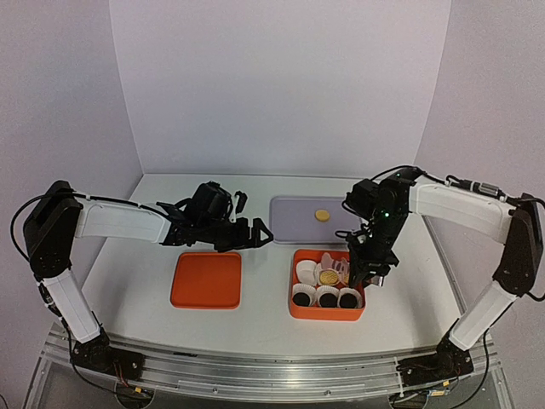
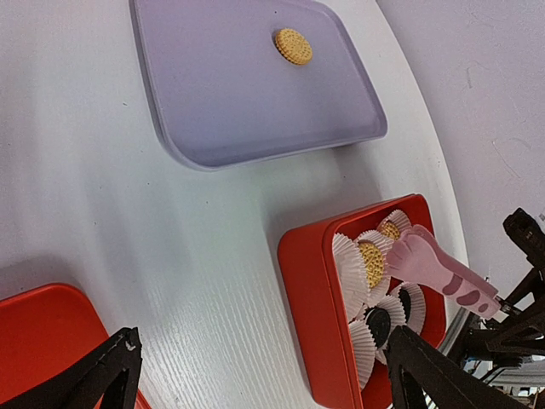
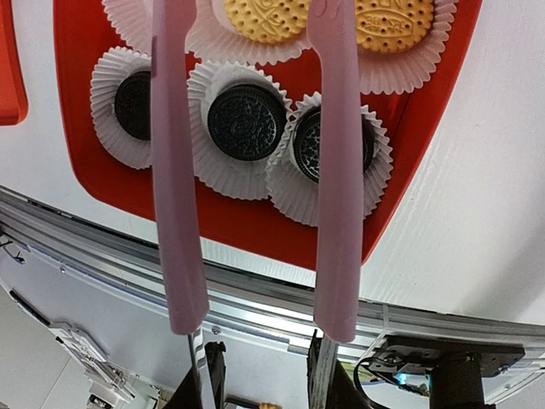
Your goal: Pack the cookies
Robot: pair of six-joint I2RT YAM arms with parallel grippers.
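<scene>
**A:** Black cookies [image 1: 325,297] fill the red box's [image 1: 326,314] near row?

**B:** Yes, in paper cups [image 3: 213,166]; two yellow cookies [image 1: 328,274] behind. Right claw [image 3: 260,375] grips pink tongs [image 2: 434,271] over them, left claw [image 2: 264,341] gapes wide. Last yellow cookie [image 1: 321,216] lies on the tray [image 1: 294,225] toward the table's [image 1: 136,281] far edge.

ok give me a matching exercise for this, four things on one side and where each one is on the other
Things:
1. lone golden cookie
2. black-brown cookies
3. pink tongs
4. orange lid

Places:
A. held by the right gripper over the orange box
B. flat on the table, left of the orange box
C. on the lavender tray
D. in white paper cups inside the orange box

Pairs: 1-C; 2-D; 3-A; 4-B
</scene>
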